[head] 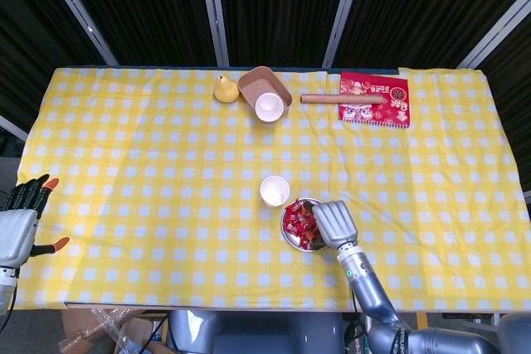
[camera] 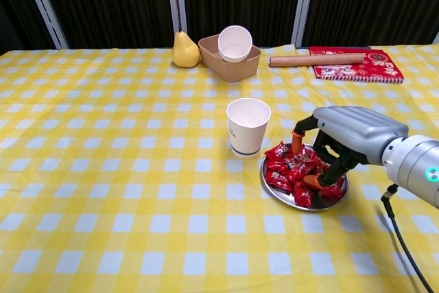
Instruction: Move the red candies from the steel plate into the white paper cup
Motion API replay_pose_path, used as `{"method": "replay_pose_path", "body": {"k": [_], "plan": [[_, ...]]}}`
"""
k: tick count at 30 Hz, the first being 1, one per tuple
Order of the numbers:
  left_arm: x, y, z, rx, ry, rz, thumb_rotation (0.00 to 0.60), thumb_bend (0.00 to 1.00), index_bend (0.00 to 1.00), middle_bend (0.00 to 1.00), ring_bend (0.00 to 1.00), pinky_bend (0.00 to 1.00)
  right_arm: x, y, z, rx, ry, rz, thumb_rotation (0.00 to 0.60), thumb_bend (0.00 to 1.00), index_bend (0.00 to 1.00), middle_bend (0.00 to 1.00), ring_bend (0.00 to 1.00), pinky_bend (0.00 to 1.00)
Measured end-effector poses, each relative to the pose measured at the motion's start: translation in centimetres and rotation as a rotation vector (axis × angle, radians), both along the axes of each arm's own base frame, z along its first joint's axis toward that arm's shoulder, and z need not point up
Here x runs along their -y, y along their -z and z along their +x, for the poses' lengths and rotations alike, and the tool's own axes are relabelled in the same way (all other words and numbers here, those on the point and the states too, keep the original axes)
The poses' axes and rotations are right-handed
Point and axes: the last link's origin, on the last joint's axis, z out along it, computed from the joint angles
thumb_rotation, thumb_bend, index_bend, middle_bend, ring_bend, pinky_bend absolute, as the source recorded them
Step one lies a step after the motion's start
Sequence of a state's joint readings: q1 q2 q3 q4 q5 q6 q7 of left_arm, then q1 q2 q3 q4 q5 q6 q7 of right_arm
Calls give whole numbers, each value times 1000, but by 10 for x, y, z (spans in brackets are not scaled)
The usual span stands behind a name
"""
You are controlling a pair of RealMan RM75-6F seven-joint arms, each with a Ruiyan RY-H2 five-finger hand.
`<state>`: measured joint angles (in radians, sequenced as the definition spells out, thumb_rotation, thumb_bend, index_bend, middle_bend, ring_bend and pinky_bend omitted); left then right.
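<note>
A heap of red candies [camera: 293, 167] lies on the steel plate [camera: 275, 191], just right of the upright white paper cup [camera: 247, 125]. My right hand [camera: 346, 138] hovers over the plate's right half, its fingers [camera: 312, 180] spread and pointing down so the tips touch the pile; no candy is lifted. From the head view, the right hand [head: 328, 223] covers the right part of the plate [head: 288, 230], with the cup [head: 275, 191] close at its upper left. My left hand [head: 18, 225] stays off the table's left edge, fingers apart and empty.
At the back stand a yellow pear [camera: 184, 49], a brown box [camera: 214, 61] holding a white paper cup, a wooden rod [camera: 317, 60] and a red notebook [camera: 360, 66]. The yellow checked cloth [camera: 110, 169] covers the table.
</note>
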<state>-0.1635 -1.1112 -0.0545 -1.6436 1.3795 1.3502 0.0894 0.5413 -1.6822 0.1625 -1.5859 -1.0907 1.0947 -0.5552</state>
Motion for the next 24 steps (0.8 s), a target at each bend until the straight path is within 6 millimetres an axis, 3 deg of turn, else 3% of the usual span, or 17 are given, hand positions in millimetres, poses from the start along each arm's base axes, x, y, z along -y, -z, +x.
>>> {"method": "replay_pose_path", "body": {"k": [11,24], "plan": [[0,0,0,6,-4,0,600,0,0,0,0,0,1,7,-1,7,12,8,600,465,597,855,921,947],[0,0,0,8,-4,-2,600,0,0,0,0,0,-5,-2,14,51,-30,4,600,479,613,855,920,947]]}}
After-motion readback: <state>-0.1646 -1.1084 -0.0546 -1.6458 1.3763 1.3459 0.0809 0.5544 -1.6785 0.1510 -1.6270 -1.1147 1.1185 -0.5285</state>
